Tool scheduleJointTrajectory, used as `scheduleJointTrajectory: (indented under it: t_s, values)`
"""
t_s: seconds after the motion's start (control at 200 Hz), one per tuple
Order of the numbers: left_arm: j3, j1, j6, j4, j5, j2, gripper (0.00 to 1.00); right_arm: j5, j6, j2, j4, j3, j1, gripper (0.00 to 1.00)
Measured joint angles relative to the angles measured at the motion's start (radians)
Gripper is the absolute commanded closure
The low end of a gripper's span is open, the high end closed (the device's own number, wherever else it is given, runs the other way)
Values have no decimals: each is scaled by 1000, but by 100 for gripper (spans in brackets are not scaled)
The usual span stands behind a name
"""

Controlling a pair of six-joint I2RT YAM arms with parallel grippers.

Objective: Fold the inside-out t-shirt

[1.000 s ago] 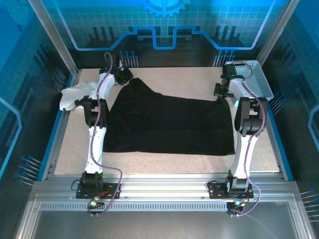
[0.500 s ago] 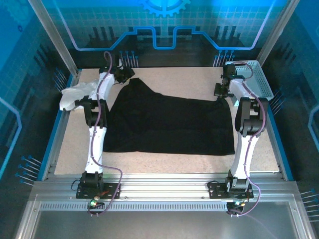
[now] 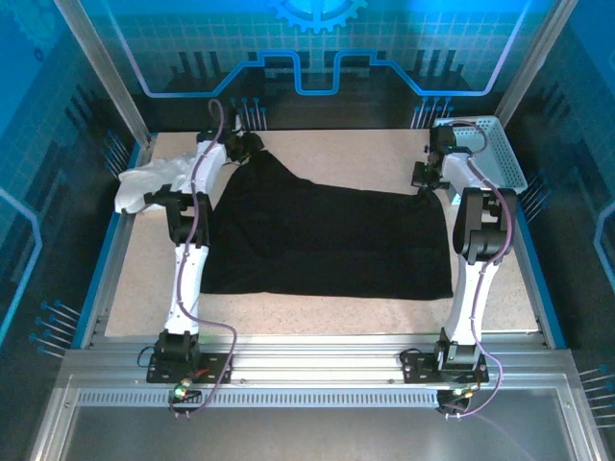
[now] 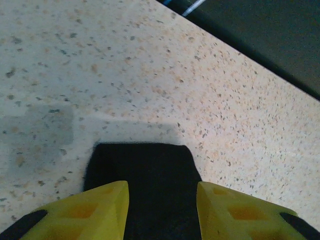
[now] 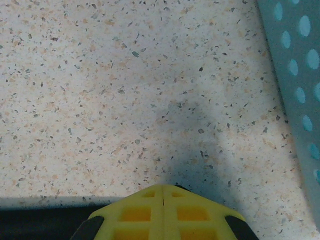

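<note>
Straddling the shirt's point(image 3: 327, 240) far left corner with left tool point(image 4: 161, 194) spread apart; right tool point(image 5: 164, 192) squeezed together at far right corner, rest flat on counter point(image 3: 384, 154).

1. No words, numbers or brand names I can actually read anywhere
2. Closest thing to a sign is a blue gear emblem point(image 3: 317, 12) on the back wall point(image 3: 192, 48)
</note>
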Motion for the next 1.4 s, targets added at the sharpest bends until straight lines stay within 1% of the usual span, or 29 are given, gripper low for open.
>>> scheduleJointTrajectory:
  t_s: [0.245,0.315,0.63,0.925,1.005,1.365,1.4]
  values:
    - [-2,-72,201,-51,-120,-46,44,-3,0,-14,6,-15,0,100]
    - [-2,-85,256,-58,-143,-54,43,-3,0,-17,10,-17,0,100]
    - [-2,-86,473,-82,-226,-52,44,-4,0,-27,18,-29,0,100]
    - [10,-84,576,-76,-229,-10,43,-4,0,-30,18,-29,0,100]
    - [10,-84,588,-74,-229,-3,45,-5,0,-30,19,-29,0,100]
    - [13,-84,639,-29,-246,35,69,-8,0,-30,20,-30,0,100]
    - [13,-84,640,-26,-247,36,73,-8,0,-30,20,-31,0,100]
